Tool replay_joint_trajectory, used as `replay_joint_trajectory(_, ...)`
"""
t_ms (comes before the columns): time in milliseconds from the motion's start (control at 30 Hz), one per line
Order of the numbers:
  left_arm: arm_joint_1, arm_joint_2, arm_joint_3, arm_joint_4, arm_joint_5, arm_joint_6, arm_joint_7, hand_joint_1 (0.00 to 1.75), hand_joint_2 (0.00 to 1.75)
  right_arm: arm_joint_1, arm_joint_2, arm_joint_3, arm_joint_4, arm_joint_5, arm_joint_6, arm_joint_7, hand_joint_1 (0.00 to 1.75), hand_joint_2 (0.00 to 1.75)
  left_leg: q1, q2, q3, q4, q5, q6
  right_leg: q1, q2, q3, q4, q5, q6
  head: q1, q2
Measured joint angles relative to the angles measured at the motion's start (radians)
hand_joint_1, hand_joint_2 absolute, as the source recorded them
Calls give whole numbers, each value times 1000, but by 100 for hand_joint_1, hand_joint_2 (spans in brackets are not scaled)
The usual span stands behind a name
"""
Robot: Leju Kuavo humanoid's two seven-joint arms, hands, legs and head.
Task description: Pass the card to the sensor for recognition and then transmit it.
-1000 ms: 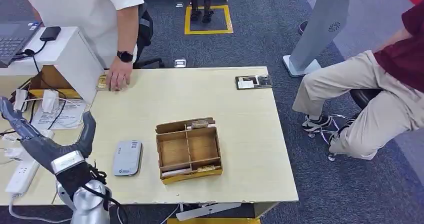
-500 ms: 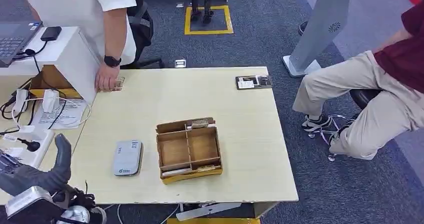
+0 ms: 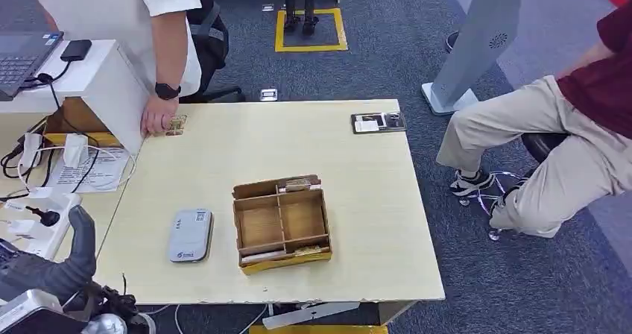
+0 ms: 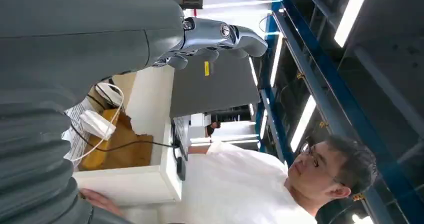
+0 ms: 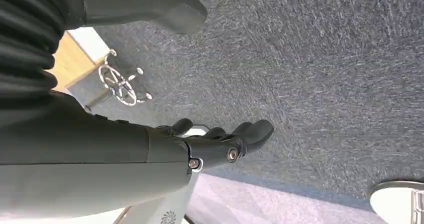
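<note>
The left hand (image 3: pixel 52 271) had shifted beside the table (image 3: pixel 223 155), fingers apart, holding nothing. The right hand (image 5: pixel 220 141) hung empty, fingers spread. A person's hand (image 3: pixel 158 115) touched the card (image 3: pixel 177 124). The sensor (image 3: pixel 190 235) bore unreadable print.

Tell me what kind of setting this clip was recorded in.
Likely an indoor robot test lab set up like a service counter: a pale table with a card reader, a laptop beside it, grey carpet with a yellow-marked floor square.

head: high, looking down on table (image 3: pixel 298 136) | wrists: close behind hands
</note>
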Motion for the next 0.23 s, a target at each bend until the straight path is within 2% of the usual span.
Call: replay_joint_trajectory(233, 4, -1, 7, 0, 3, 0, 0, 0, 175, -1, 0, -4, 0, 13, 0, 2, 0, 175, 0, 0, 0, 0, 0, 0, 0, 0, 0, 0, 0, 0, 0, 0)
